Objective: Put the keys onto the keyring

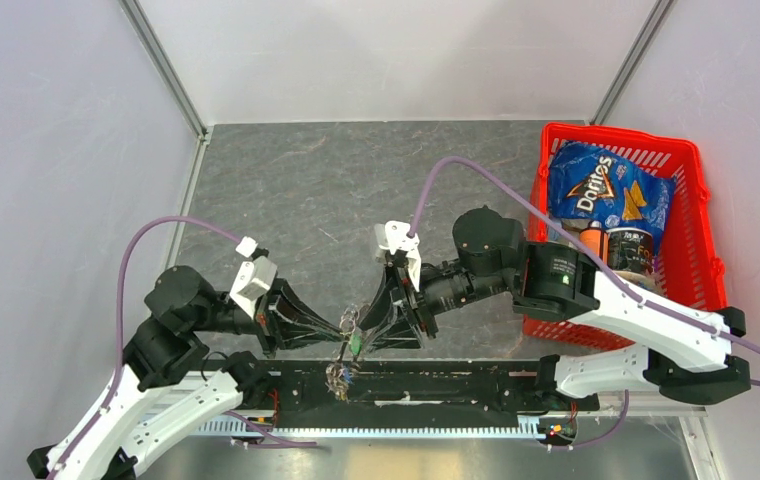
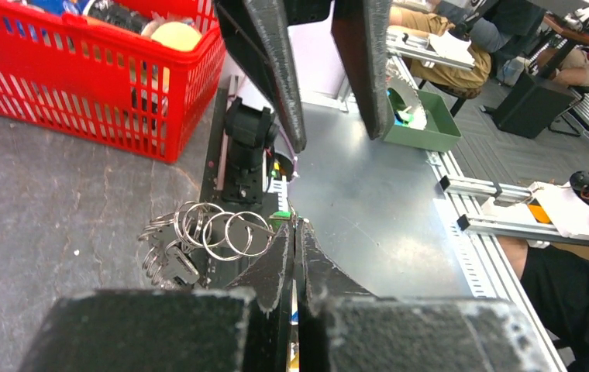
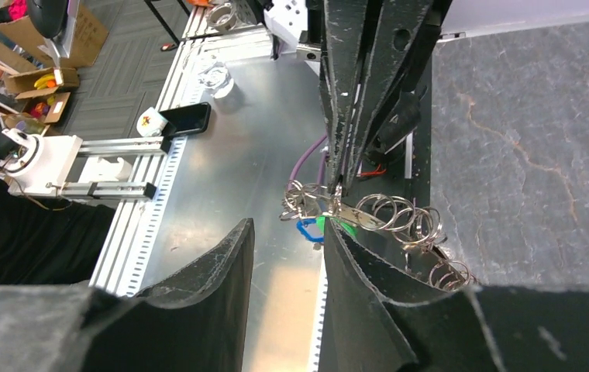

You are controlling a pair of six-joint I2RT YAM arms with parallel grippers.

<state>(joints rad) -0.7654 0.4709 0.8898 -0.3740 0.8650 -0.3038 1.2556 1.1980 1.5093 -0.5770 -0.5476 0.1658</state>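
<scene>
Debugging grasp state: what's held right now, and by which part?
Left gripper pinches the keyring bunch at its edge beside the green key; exact contact is hidden. Right gripper is open, holding nothing.

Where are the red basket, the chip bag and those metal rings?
Basket (image 1: 621, 130): overhead view, on the far rim.
Chip bag (image 1: 601, 190): overhead view, middle of the blue front.
Rings (image 2: 225, 232): left wrist view, middle of the looped cluster.
</scene>
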